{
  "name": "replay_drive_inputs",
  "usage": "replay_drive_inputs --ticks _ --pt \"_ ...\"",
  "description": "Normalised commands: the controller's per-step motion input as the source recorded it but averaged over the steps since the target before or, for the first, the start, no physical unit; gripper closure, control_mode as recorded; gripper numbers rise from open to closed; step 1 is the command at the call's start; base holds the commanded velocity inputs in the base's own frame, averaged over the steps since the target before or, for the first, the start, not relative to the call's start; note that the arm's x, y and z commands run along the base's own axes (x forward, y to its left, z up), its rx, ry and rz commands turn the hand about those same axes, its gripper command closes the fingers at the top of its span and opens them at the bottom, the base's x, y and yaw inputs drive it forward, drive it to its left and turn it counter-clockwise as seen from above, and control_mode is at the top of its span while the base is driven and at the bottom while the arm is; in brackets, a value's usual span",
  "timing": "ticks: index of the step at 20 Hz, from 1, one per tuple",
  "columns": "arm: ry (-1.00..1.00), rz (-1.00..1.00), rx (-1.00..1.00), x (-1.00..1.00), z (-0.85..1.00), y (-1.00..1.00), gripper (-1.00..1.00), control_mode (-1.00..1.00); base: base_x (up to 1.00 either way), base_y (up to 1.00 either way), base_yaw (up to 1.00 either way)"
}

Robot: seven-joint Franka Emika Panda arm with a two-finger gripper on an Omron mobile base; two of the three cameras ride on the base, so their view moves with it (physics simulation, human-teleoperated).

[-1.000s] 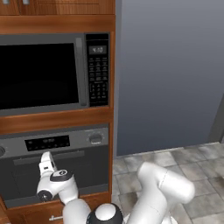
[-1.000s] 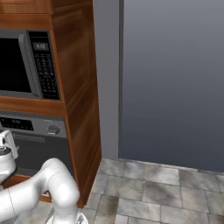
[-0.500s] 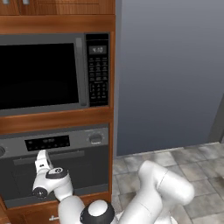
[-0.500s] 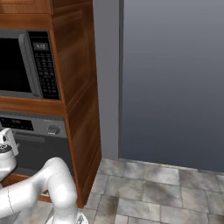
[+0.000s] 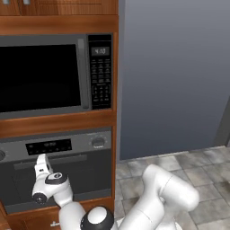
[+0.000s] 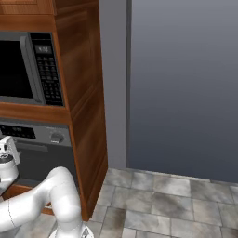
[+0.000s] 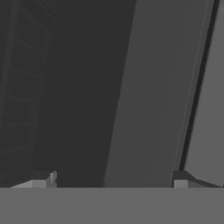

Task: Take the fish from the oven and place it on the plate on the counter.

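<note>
Fish presumably sits behind the shut oven (image 5: 58, 175) door. Left base view: the end effector (image 5: 41, 162) is at seven o'clock, against the handle (image 5: 51, 161). Right base view: oven at nine o'clock. Hand view: fingertips (image 7: 43, 178) wide, straddling the handle to pull.

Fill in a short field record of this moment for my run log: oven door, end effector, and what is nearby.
oven door: shut, on the oven
bar handle: grey, runs across the top of the door
end effector: open, empty, right at the bar handle
microwave: above the oven, door shut
floor: grey tiles
</note>
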Motion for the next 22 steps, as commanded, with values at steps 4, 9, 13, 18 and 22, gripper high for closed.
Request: replay_drive_inputs --ticks 4,9,13,18,22 --pt "0.0 0.0 0.0 0.32 0.0 0.01 -1.0 -1.0 0.0 0.0 0.0" --pt "0.0 0.0 0.0 0.25 0.0 0.01 -1.0 -1.0 0.0 0.0 0.0" --pt "0.0 0.0 0.0 0.15 0.0 0.0 -1.0 -1.0 0.0 0.0 0.0" --pt "0.03 0.0 0.0 0.24 0.0 0.1 1.0 -1.0 0.0 0.0 0.0" --pt "0.1 0.0 -0.01 0.24 0.04 0.15 1.0 -1.0 0.0 0.0 0.0"
